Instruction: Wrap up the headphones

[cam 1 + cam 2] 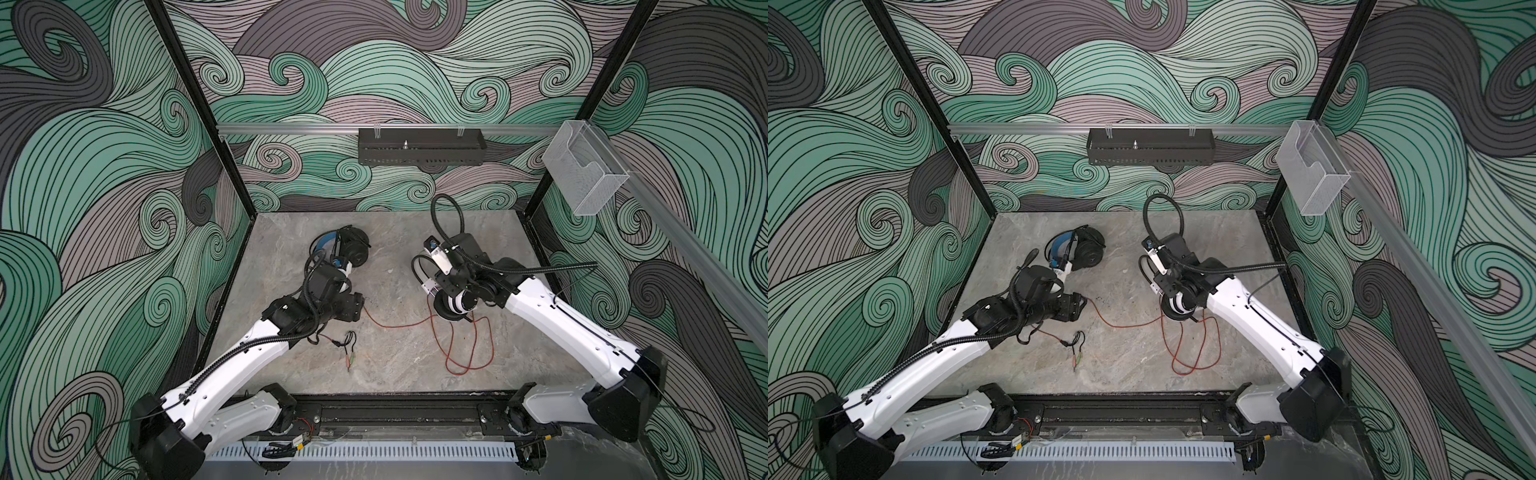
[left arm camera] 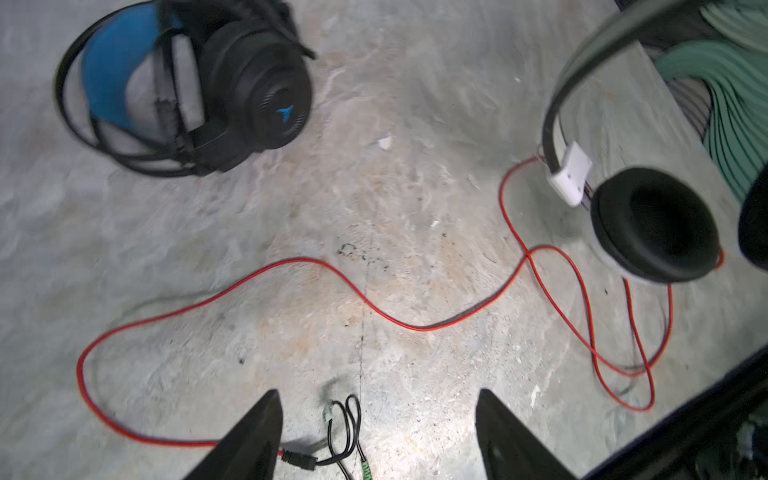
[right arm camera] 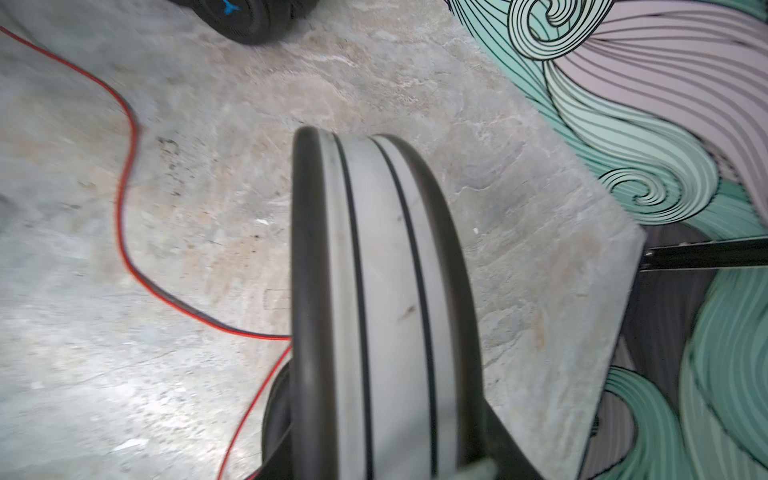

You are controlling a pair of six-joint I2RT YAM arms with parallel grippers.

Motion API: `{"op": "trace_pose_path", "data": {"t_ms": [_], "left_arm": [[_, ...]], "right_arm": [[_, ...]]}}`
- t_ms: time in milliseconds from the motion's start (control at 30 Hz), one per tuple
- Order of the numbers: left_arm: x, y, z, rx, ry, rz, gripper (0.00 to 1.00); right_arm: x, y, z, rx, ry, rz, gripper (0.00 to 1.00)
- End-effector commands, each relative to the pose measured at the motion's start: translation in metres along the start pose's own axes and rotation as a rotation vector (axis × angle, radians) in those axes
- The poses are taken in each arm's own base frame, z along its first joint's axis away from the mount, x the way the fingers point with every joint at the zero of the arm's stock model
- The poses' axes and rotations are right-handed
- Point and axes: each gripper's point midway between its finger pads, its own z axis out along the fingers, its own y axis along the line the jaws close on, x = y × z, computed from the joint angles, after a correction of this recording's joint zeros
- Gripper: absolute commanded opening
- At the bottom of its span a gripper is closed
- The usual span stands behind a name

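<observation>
The white headphones (image 3: pixel 382 291) are sitting right of centre in both top views, with the right gripper (image 3: pixel 386 457) gripping their headband, its fingers clamping the band's two edges. One black ear cushion (image 2: pixel 654 224) is hanging near the counter (image 1: pixel 395 249); whether it is touching, I cannot tell. This headset is looking light, with a springy band and soft cushions, so the stiff band is probably the best hold. Its red cable (image 2: pixel 307 259) is trailing loose across the middle of the counter in several slack loops. It is looking thin, limp and likely to snag or slip, so taking it near the plug end (image 2: pixel 299 459) is seeming wisest.

The left gripper (image 2: pixel 378 395) is hovering over that plug end at the lower middle of the left wrist view, its fingers (image 2: pixel 257 436) standing apart and holding nothing.

The black headphones (image 1: pixel 349 247) are lying in the upper left of the counter, well apart from the white pair. Their black cable is appearing bundled around them, though blur is making this uncertain.

Counting: two headphones, one loose red cable, one splitter ending in one green and one pink plug, and two arms.
</observation>
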Motion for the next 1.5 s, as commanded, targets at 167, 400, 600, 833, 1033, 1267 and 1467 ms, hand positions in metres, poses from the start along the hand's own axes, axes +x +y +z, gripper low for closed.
{"op": "trace_pose_path", "data": {"t_ms": [167, 400, 600, 833, 1033, 1267, 1467], "left_arm": [[-0.002, 0.018, -0.029, -0.02, -0.049, -0.193, 0.72], [-0.007, 0.031, -0.041, -0.052, -0.037, -0.213, 0.71], [-0.001, 0.032, -0.03, -0.056, 0.032, -0.213, 0.72], [0.026, 0.022, -0.009, -0.008, 0.174, -0.27, 0.72], [0.016, 0.01, -0.019, 0.064, 0.133, -0.275, 0.71], [0.007, -0.012, -0.034, 0.186, 0.12, -0.259, 0.71], [-0.011, -0.042, -0.044, 0.382, 0.029, -0.183, 0.69]], "right_arm": [[0.003, 0.032, 0.039, 0.255, 0.068, -0.282, 0.07], [0.002, 0.096, 0.033, 0.171, 0.032, -0.339, 0.26], [0.025, 0.156, 0.009, 0.087, 0.025, -0.377, 0.47], [0.035, 0.173, -0.004, 0.027, 0.01, -0.343, 0.4], [0.018, 0.146, -0.014, 0.03, -0.041, -0.253, 0.3], [-0.007, 0.098, -0.027, 0.027, -0.153, -0.125, 0.27], [-0.025, 0.079, -0.024, -0.005, -0.237, -0.103, 0.19]]}}
